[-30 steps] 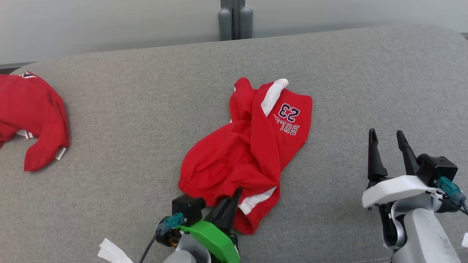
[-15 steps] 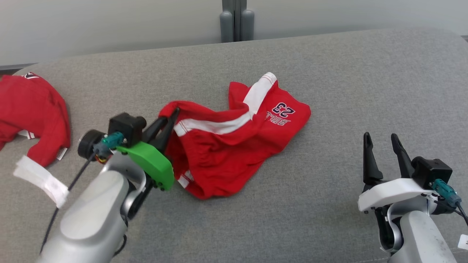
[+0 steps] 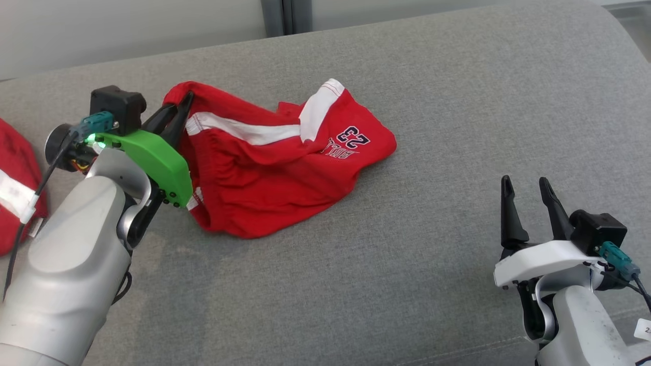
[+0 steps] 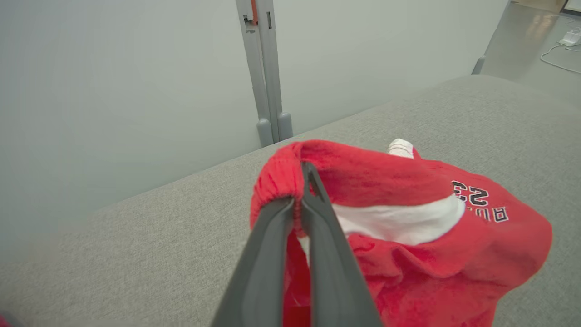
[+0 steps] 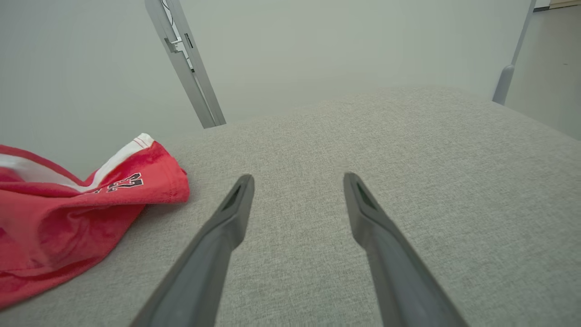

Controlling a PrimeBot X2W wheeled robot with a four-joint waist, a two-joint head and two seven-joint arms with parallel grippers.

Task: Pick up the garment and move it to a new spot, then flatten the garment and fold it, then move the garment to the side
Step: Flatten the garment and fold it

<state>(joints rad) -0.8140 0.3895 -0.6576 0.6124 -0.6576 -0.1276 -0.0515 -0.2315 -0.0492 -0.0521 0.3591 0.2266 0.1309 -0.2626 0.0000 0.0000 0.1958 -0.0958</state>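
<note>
Garment: red shorts, crumpled, lying mid-tabletop, with the waistband corner raised off it. Left hand is clenched tight on that corner. Right hand is spread wide, holding nothing, well apart from the cloth. Judged stage: first move under way; flattening, folding and setting aside are all left.

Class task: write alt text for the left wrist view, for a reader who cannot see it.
The left gripper has its two dark fingers shut on the gathered edge of red fabric shorts with a white stripe and a navy 23, holding that edge raised above a grey fabric surface. Behind stand a pale wall and a grey post.
</note>
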